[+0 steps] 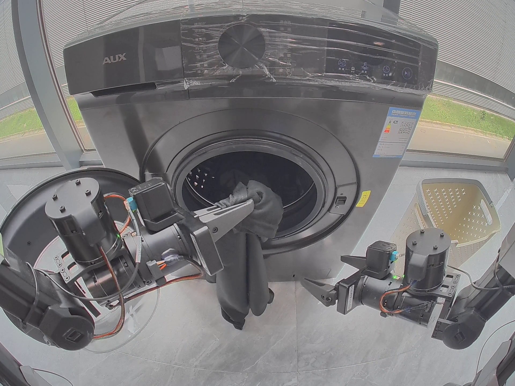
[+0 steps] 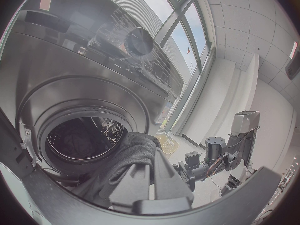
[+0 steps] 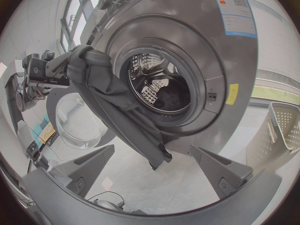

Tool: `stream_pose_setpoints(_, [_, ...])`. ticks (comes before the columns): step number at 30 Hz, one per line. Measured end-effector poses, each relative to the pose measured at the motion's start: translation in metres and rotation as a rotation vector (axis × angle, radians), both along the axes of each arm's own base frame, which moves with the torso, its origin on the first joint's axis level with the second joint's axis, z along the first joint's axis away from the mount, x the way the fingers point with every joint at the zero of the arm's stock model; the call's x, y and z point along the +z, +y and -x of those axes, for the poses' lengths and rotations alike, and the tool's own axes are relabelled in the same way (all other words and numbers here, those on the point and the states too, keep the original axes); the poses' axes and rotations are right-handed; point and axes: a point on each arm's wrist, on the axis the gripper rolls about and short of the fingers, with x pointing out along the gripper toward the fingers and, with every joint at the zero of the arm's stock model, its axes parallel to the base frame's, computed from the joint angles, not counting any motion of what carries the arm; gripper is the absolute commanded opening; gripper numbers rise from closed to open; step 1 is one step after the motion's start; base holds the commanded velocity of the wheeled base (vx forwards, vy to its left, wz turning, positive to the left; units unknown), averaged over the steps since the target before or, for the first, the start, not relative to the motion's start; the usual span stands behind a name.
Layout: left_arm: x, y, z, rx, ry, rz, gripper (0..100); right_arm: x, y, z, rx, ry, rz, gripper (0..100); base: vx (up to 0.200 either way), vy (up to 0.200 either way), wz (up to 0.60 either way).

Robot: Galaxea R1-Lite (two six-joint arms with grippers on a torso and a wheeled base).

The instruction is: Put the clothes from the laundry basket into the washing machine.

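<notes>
- We see the left gripper [image 1: 244, 207] clamped on a dark grey garment [image 1: 247, 264], its two fingers [image 2: 170, 178] pressed together with the cloth pinched between them.
- The garment's top is bunched over and around the fingertips, so the cloth wraps the end of the pincer rather than lying beside it.
- This bunched part sits right at the lower middle of the round drum opening [image 1: 289, 178] of the washing machine [image 1: 134, 119], in front of the rim and not yet inside.
- From the pincer the rest of the garment hangs straight down as a long fold across the machine's front panel. Its lower end dangles just above the floor [image 1: 322, 349].
- In the right wrist view we see the garment [image 3: 125, 110] draped from the left pincer across the near side of the opening. A dark heap of clothes [image 3: 172, 97] lies inside the drum behind it.
- The right gripper [image 1: 322, 272] is low before the machine's lower right corner, well apart from the garment. Its fingers [image 3: 90, 163] are spread wide and hold nothing.
- The laundry basket [image 1: 483, 210] stands on the floor to the right of the machine, beyond the right arm.
- The machine's door [image 3: 75, 122] is swung open to the left, behind the left arm.
</notes>
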Motion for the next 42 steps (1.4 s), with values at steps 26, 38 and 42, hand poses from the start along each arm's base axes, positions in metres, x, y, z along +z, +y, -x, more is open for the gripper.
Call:
stream_pose_setpoints(26, [-0.006,-0.008,0.004,-0.034,-0.015,0.008,0,-0.015,0.027,-0.025,0.015,-0.025,-0.013,100,0.000,0.000,0.00])
stream_pose_setpoints(38, [-0.005,-0.008,0.007,-0.043,-0.020,0.011,0,-0.051,0.029,-0.044,0.030,0.021,0.082,100,0.000,0.000,0.00])
stream_pose_setpoints(42, [-0.004,-0.008,0.007,-0.044,-0.021,0.011,0,-0.060,0.025,-0.054,0.024,0.025,0.104,100,0.000,0.000,0.00])
